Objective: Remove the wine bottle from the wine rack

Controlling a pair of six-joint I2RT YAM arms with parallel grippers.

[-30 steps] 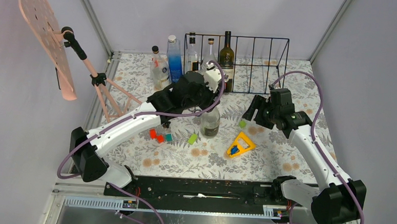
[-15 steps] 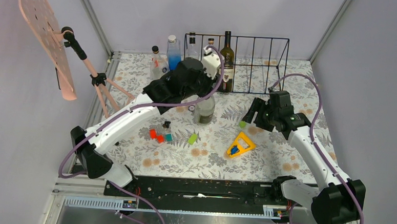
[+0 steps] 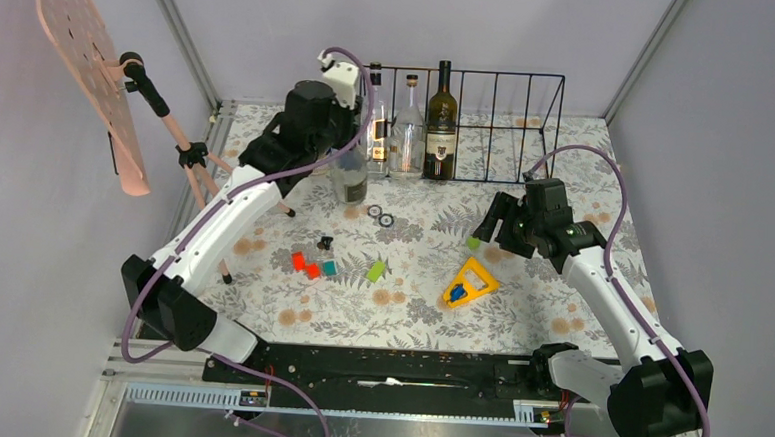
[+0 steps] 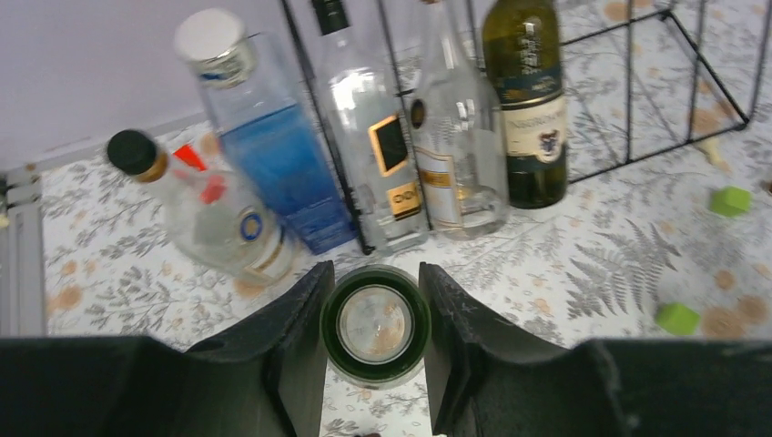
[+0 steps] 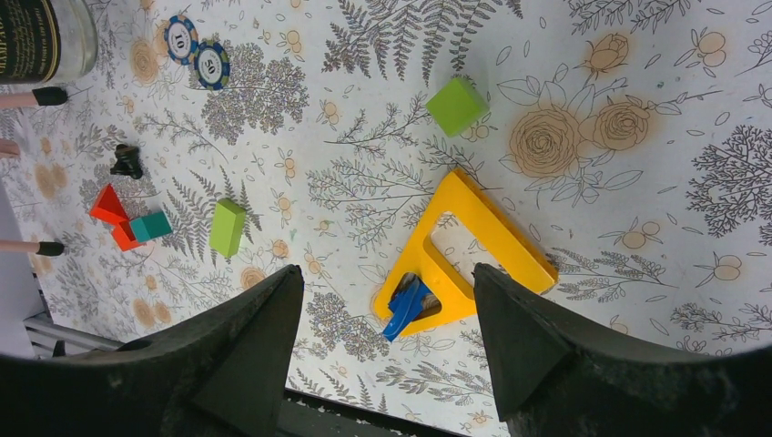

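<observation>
Left gripper (image 4: 375, 296) is clamped tight, its black fingers (image 4: 305, 319) pressed on either side of the neck of the clear glass wine bottle with the dark label (image 3: 348, 179). In the wrist view that bottle shows from above as a green-rimmed circle. It is held upright outside the long black wire-frame wine rack (image 3: 501, 73), just in front of the rack's left end. Its base is lifted clear of the flowered tablecloth (image 3: 519, 316).

Just beyond it, also outside the rack, are a tall blue bottle with a white cap (image 4: 264, 164) and a small clear bottle with a black cap and red label (image 4: 214, 214). In the rack's left bays, 3 bottles stand side by side: a clear black-capped bottle (image 3: 374, 118), a plain clear bottle (image 3: 406, 129) and a dark green bottle with a pale label (image 3: 442, 121).

Over on the other side, the right gripper (image 3: 493, 224) hangs with its jaws wide apart, holding nothing. It is above a yellow triangular plastic frame (image 5: 473, 246) with a blue piece in it, and a green cube (image 5: 457, 105) lies nearby.
</observation>
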